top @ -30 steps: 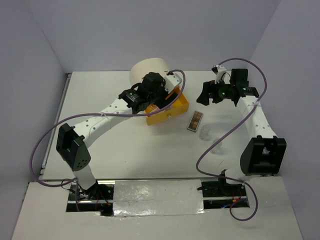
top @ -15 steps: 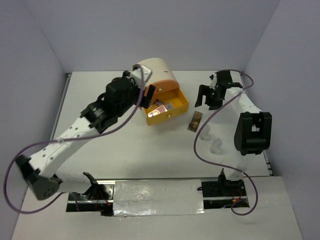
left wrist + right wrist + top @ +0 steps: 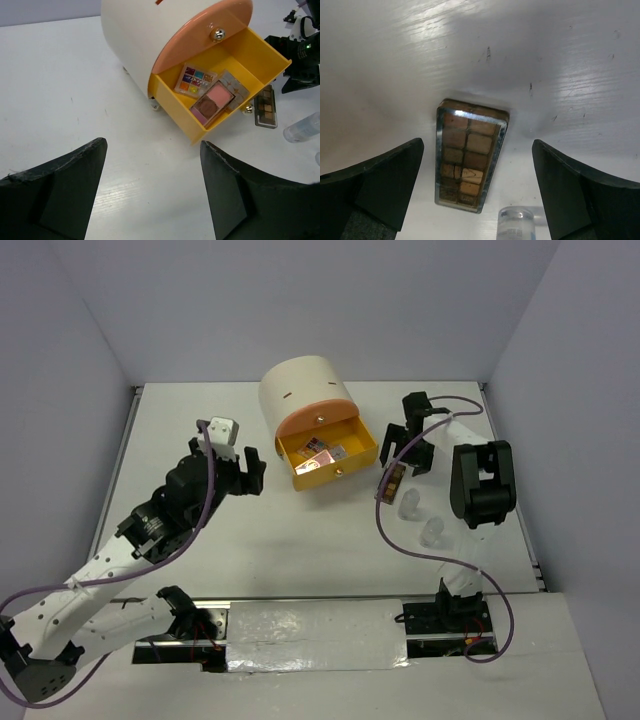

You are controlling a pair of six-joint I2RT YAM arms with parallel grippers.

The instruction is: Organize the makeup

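Observation:
The long brown palette (image 3: 391, 483) lies flat on the table right of the open orange drawer (image 3: 360, 455). My right gripper (image 3: 405, 454) is open just above it; in the right wrist view the palette (image 3: 469, 160) lies between the fingers of the gripper (image 3: 477, 144), untouched. Two clear bottles (image 3: 410, 504) (image 3: 432, 532) lie near it. The drawer (image 3: 272, 52) holds a colourful palette (image 3: 195, 80), a pink palette (image 3: 215, 100) and a greyish card (image 3: 236, 86). My left gripper (image 3: 248, 470) (image 3: 152, 200) is open and empty, left of the drawer. No peach sponges are in view.
The large cream cylindrical unit (image 3: 303, 390) stands at the back centre, its lower drawer pulled out toward the front right. The enclosure's side walls flank the table. The right arm's upper link (image 3: 482, 483) stands over the table's right side.
My left arm has drawn back from the drawer to the left and nearer, uncovering it. My right gripper has moved left and down over the brown palette.

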